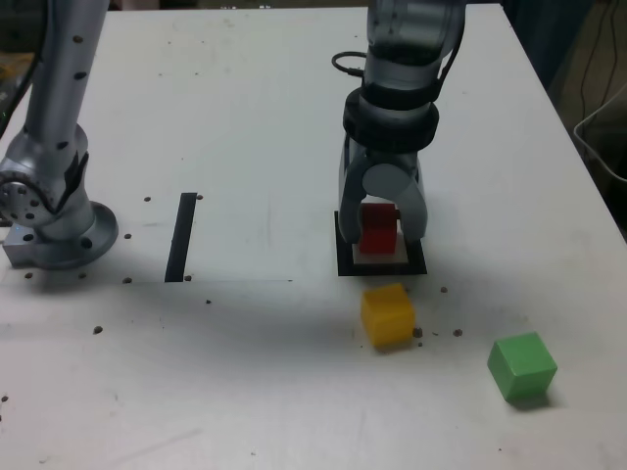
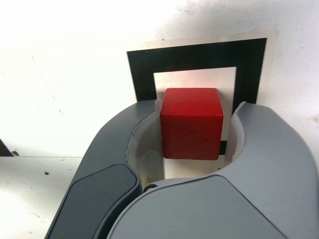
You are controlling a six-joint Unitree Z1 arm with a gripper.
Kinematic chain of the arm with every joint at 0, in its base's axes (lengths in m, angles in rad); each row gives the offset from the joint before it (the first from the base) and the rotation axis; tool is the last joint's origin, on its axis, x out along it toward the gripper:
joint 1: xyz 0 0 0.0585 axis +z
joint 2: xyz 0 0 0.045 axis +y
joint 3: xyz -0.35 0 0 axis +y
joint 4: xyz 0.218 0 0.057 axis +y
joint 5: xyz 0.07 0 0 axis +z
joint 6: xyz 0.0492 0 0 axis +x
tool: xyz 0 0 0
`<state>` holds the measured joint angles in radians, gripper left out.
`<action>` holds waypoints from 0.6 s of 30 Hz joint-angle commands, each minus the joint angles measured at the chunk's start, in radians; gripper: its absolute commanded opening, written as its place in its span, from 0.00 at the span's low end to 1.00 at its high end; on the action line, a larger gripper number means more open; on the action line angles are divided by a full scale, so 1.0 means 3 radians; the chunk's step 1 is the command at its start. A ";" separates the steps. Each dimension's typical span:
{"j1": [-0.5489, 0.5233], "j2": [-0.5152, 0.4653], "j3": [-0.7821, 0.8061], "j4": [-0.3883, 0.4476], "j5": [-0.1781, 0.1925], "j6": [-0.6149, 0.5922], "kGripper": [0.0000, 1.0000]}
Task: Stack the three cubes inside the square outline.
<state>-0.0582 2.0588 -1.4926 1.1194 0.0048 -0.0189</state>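
Three cubes, one arm, one taped frame on a white table (image 1: 245, 117); all entries read across the exterior view from its left.

At far left: arm base (image 1: 59, 230), bolted down. Just to its right: straight black strip (image 1: 181, 237), long axis running away from the camera, well apart from every cube.

Past centre: gripper (image 1: 382, 220), pointing down over the square outline (image 1: 345, 264). Between the jaws: red cube (image 1: 378, 227), flat on the white centre of the frame, inside the black border. By the wrist view: cube faces square with the frame's sides; no long axis, all sides equal. Grey fingers (image 2: 124, 129) narrowly parted either side of the cube, with a visible gap at one face and near or at contact on the other; no firm clamp.

In front of the frame, just outside its near edge: yellow cube (image 1: 388, 314), flat on the table, turned slightly off the frame's lines.

Further to the exterior view's right and nearer the camera: green cube (image 1: 522, 365), flat on the table, turned askew, apart from the yellow cube and well apart from the frame.

Nothing stacked on the red cube.
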 commanded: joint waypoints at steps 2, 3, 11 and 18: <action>0.0005 0.0002 -0.0007 -0.0008 0.0008 0.0007 0.82; 0.0005 -0.0006 -0.0006 -0.0004 0.0008 0.0007 0.89; -0.0008 -0.0144 -0.0004 0.0021 0.0006 0.0007 1.00; -0.0085 -0.0310 0.0027 0.0153 -0.0004 -0.0077 1.00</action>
<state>-0.0785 1.9794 -1.4847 1.1597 0.0017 -0.0369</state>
